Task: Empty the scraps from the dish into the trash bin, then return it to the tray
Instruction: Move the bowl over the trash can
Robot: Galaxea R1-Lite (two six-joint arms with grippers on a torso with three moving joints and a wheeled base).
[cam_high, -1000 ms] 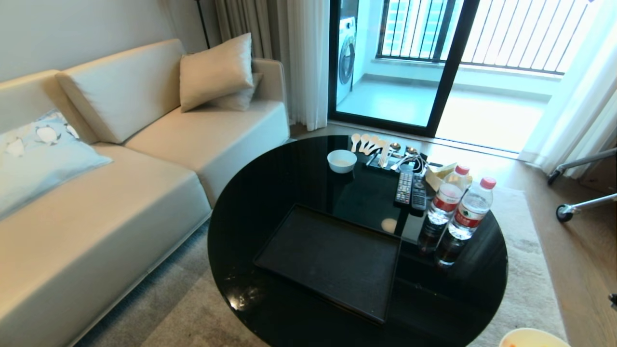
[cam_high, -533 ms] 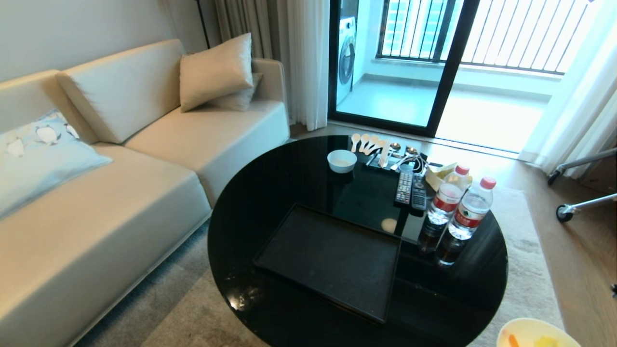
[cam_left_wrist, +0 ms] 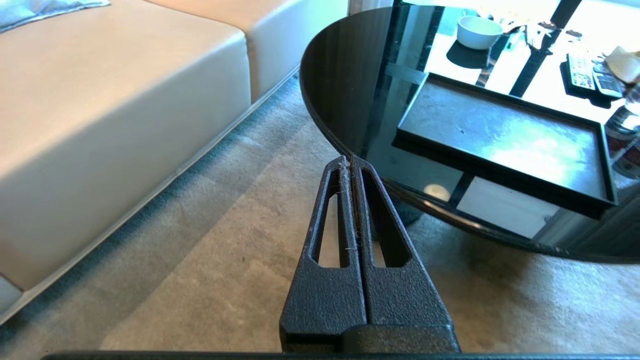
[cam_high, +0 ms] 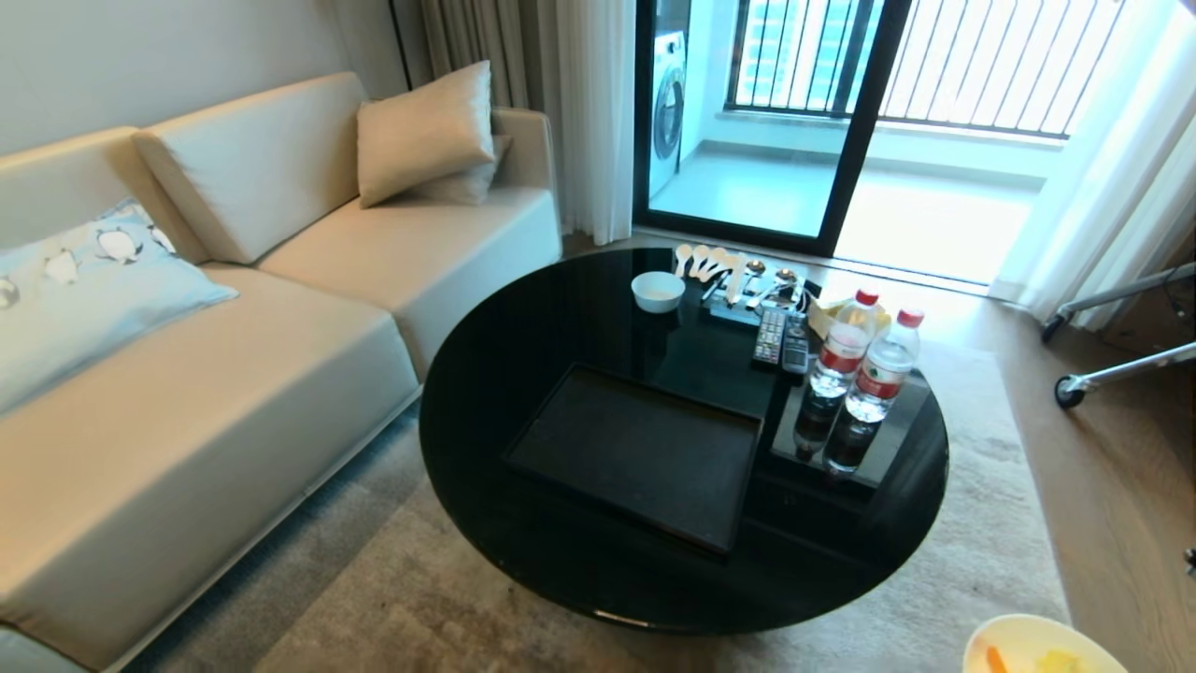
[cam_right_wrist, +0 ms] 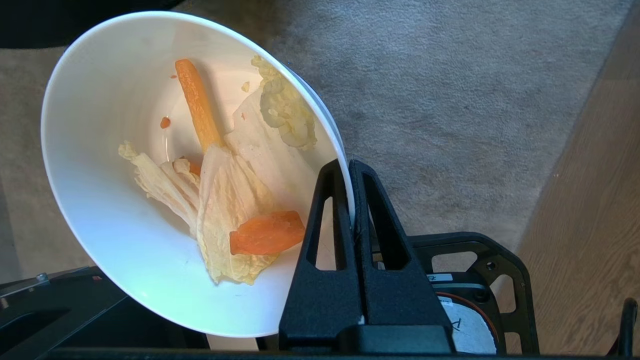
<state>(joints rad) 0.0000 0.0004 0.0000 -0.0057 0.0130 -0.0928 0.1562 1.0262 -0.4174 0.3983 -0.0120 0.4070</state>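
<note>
Pinched thinly at its rim by the right gripper (cam_right_wrist: pixel 350 180), the tilted bowl (cam_right_wrist: pixel 125 200) at five o'clock could twist and spill cabbage and carrot scraps (cam_right_wrist: pixel 225 200) onto the carpet (cam_right_wrist: pixel 450 100).

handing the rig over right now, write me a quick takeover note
Right gripper: shut on the rim of the dish, held off the table over the carpet at the robot's right; the dish's edge shows in the head view's bottom right corner.
Left gripper: shut, empty, parked over the carpet near the table.
Scraps: in the dish, cabbage-like leaves and carrot bits.
Tray: empty on the table.
Bin: not in view.
Done: dish picked up.
Left: find the bin, tip the scraps in, return the dish to the tray.
</note>
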